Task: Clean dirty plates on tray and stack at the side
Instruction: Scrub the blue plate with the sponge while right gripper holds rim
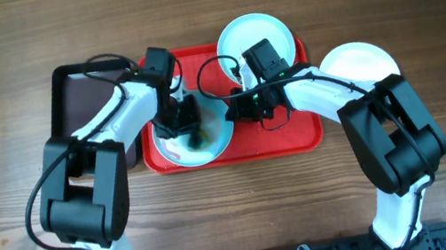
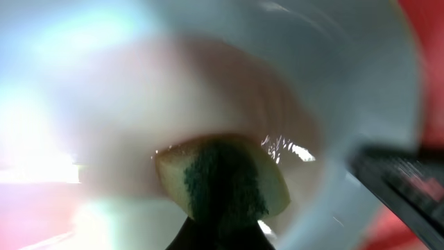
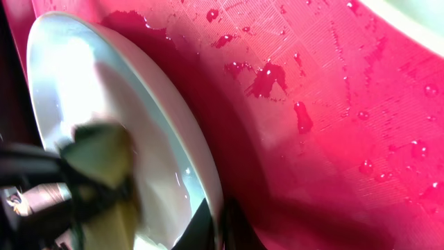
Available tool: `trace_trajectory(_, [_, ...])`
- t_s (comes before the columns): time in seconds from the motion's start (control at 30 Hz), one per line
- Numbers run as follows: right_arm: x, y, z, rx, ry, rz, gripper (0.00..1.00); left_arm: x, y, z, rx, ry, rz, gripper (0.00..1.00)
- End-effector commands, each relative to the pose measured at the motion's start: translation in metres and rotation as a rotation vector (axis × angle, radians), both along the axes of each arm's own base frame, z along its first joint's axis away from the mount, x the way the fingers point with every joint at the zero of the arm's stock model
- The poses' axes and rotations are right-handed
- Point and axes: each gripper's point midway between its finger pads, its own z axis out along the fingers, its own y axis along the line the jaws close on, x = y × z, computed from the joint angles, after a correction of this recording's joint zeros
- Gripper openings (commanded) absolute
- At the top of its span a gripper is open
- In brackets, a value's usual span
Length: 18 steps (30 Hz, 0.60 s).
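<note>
**Sponge on the plate, right arm on the rim**

Here we are over the large red rectangular plastic tray (image 1: 283,138), and both arms are working one pale turquoise round plate (image 1: 212,143) at the tray's left end. The left gripper (image 1: 185,120) is pinching a yellow sponge with a dark green scrub face (image 2: 223,179) and pressing it onto the plate's inner face. The right gripper (image 1: 236,105) is clamped on that plate's rim from the right side. The right wrist view shows the plate tipped up off the tray floor, its face turned toward the sponge.

So the layout is this: the plate sits between the two arms, with the sponge coming from the left and the rim grip on the right. The stacking spot looks to be the white round plate (image 1: 359,63) on the table, just off the tray's right edge. The right arm has the rim in hand and is the nearer one for that carry. A second pale turquoise plate (image 1: 268,26) waits at the tray's far edge, and the narrow black tray (image 1: 80,98) sits to the left.

Some things are hard to call. The left wrist view is a blur, with its fingers only partly in frame below the sponge. Whether any reddish smear lies under the sponge, I cannot tell. The right fingertips are cut off at the bottom of their own view. Reddish drops dot the tray.
</note>
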Motion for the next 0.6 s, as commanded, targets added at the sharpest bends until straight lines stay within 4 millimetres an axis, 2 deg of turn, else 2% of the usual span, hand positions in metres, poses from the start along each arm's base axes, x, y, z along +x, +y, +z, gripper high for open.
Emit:
trace_trajectory(0.0, [-0.007, -0.012, -0.022, -0.05, 0.048, -0.026, 0.04, -0.027, -0.041, -0.004, -0.248, 0.085, -0.12, 0.04])
trace_trajectory(0.13, [-0.007, -0.012, -0.022, -0.05, 0.048, -0.026, 0.04, -0.01, -0.048, -0.002, -0.282, 0.004, -0.132, 0.04])
trace_trajectory(0.23, [-0.006, -0.012, -0.022, -0.05, 0.048, -0.026, 0.04, 0.015, -0.049, -0.003, -0.26, -0.114, -0.133, 0.04])
trace_trajectory(0.33, [-0.006, -0.012, -0.022, -0.05, 0.048, -0.026, 0.04, 0.043, -0.039, -0.008, -0.168, -0.199, -0.04, 0.04])
trace_trajectory(0.4, [-0.007, -0.012, -0.022, -0.05, 0.048, -0.026, 0.04, 0.06, -0.023, -0.013, -0.068, -0.243, 0.059, 0.04])
trace_trajectory(0.47, [-0.007, -0.012, -0.022, -0.05, 0.049, -0.026, 0.04, 0.071, 0.0, -0.02, 0.064, -0.271, 0.172, 0.04])
trace_trajectory(0.53, [-0.006, -0.012, -0.022, -0.05, 0.048, -0.026, 0.04, 0.074, 0.025, -0.025, 0.199, -0.281, 0.259, 0.04])
trace_trajectory(0.57, [-0.006, -0.012, -0.022, -0.05, 0.048, -0.026, 0.04, 0.071, 0.046, -0.028, 0.306, -0.277, 0.315, 0.04])
